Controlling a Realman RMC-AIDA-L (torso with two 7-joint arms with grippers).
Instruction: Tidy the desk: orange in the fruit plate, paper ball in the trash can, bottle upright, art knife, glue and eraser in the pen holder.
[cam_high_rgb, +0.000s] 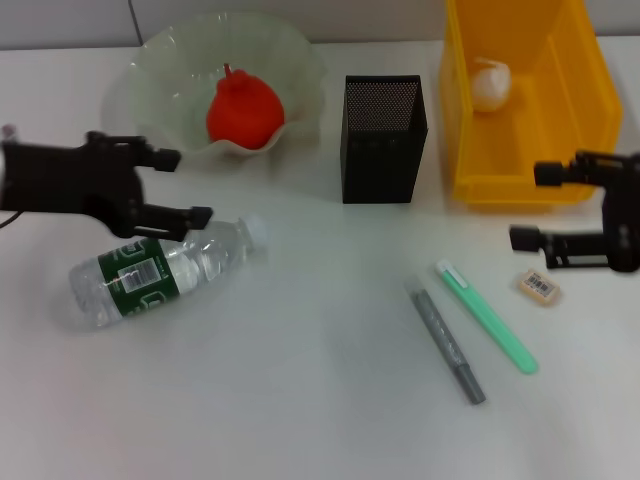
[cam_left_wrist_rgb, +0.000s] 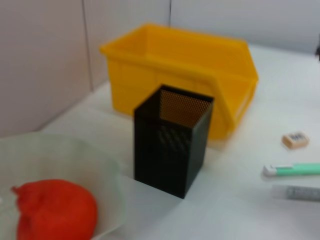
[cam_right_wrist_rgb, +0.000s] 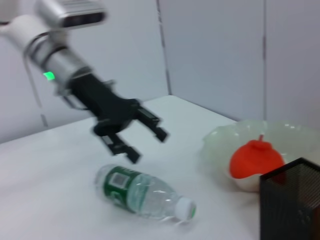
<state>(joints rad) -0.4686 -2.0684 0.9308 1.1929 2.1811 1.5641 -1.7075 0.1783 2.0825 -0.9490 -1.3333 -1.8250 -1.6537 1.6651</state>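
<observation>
Nearest the robot, right of centre, two slim sticks lie almost parallel on the white desk (cam_high_rgb: 300, 400): the grey art knife (cam_high_rgb: 446, 343) and, just right of it, the mint-green glue (cam_high_rgb: 486, 316), white tip pointing away. Both look light, stiff and smooth, and lie low, so they would probably want a pinch across the middle. A little farther right sits the eraser (cam_high_rgb: 539, 285), tiny and low, likely the fiddliest thing to pick.

On the left, the bottle (cam_high_rgb: 160, 271) lies on its side, cap toward the centre. It seems light, thin-walled and liable to roll or dent; the firmer neck or the labelled middle looks the best hold. How much water it contains is hard to tell.

Directly above the bottle, the left gripper (cam_high_rgb: 190, 188) hovers with jaws spread wide, holding nothing. At the right edge, the right gripper (cam_high_rgb: 528, 206) hangs near the eraser, also spread and empty; its arm is cut off by the frame.

Farther back, the pen holder (cam_high_rgb: 383, 140) stands upright at centre; its inside can only partly be seen. To the far left, the orange (cam_high_rgb: 243, 110) already rests in the fruit plate (cam_high_rgb: 300, 60). To the far right, the trash can (cam_high_rgb: 570, 110) holds a pale crumpled paper ball (cam_high_rgb: 489, 84); the bin's far end is cut off.
</observation>
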